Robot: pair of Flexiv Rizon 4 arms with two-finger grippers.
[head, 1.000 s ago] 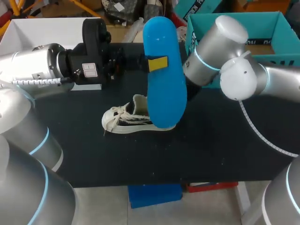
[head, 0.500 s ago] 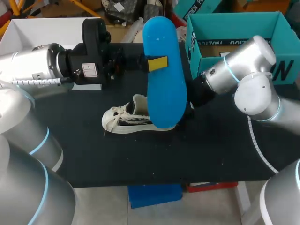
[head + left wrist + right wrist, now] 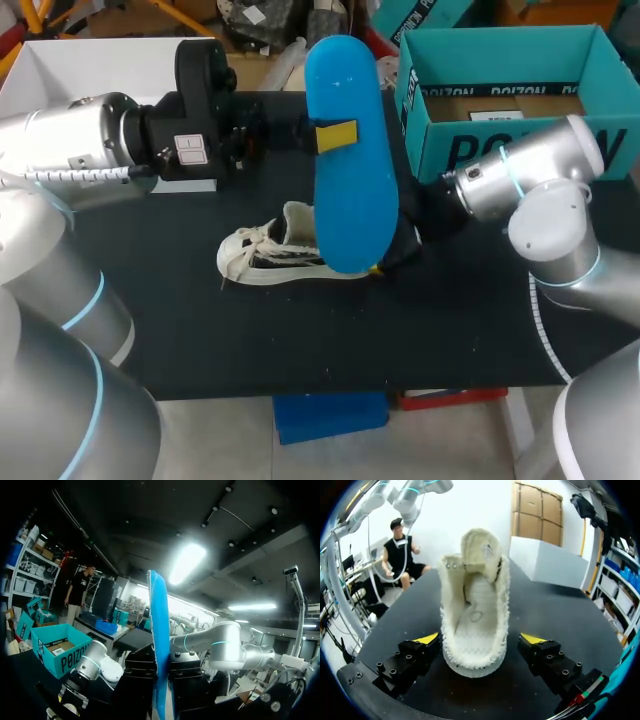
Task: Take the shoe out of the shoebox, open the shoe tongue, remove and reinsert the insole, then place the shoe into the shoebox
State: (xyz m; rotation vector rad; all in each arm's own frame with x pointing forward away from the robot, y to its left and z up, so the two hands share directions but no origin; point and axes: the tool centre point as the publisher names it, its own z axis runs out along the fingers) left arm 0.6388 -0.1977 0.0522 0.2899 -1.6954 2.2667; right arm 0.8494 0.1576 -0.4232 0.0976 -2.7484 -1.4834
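The teal shoebox (image 3: 500,160) stood open at about 2 o'clock on the black counter (image 3: 200,340); inside it I saw only its brown floor and a small white slip (image 3: 495,115) with print too small for me to read; large dark lettering (image 3: 470,150) ran along its near wall. A white box (image 3: 90,60) sat at about 10 o'clock, partly hidden behind my left arm; I could not tell what it held.

The shoe (image 3: 270,255) was outside the shoebox, standing on its sole near the middle of the counter; its long axis ran 9 to 3 o'clock, with the laced toe toward 9 and the heel toward 3. In the right wrist view the shoe (image 3: 475,615) was seen heel-on, directly ahead; its tongue (image 3: 480,547) stood up at the far end of the open mouth.

The blue insole (image 3: 345,150) was out of the shoe, held on end above the heel; its long axis ran 12 to 6 o'clock, and its lower end overlapped the heel in the head view. My left pincer (image 3: 335,135) was clamped across the middle of the insole; in the left wrist view the insole (image 3: 159,630) showed edge-on, pinched between the two black fingers of that pincer (image 3: 161,685). A white sticker (image 3: 190,150) on my left wrist housing carried marks I could not make out.

My right pincer (image 3: 480,640) was spread wide, one yellow tip on each side of the heel, near it but not gripping; it held nothing; in the head view it (image 3: 385,262) sat low at the heel, at about 3 o'clock from the shoe.
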